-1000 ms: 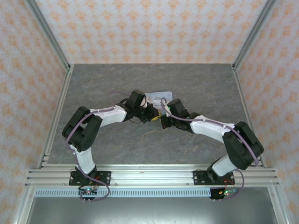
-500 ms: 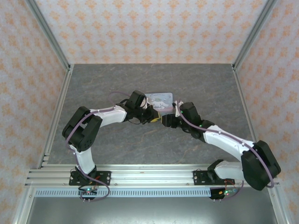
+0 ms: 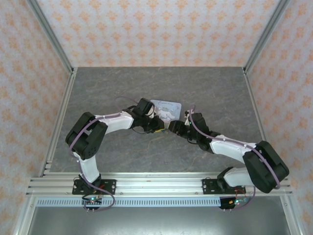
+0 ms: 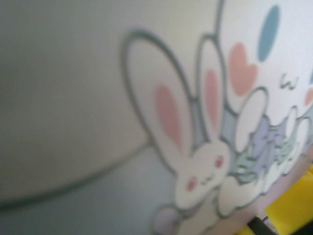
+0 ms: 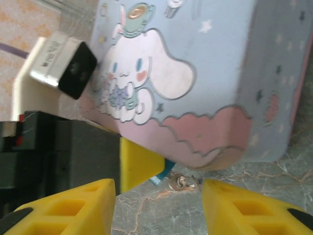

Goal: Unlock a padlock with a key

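- Left pincer (image 3: 157, 125): pressed up to the near edge of the tin (image 3: 168, 105). The top view gives the arm layout, with both wrists meeting there. Grip state cannot be told.
- Tin: lid on, contents hidden. The left wrist view gives a blurred close-up of the rabbit print (image 4: 195, 161) on the lid.
- Padlock (image 5: 165, 177): the right wrist view resolves it. A teal body and small metal shackle poke out from under the tin's pink edge, just beside a yellow finger (image 5: 137, 165) of the left pincer. Whether that finger holds it cannot be told.
- Right pincer (image 5: 157, 208): released, fingers wide apart, nothing between them. The padlock sits just ahead of the gap, not touching.
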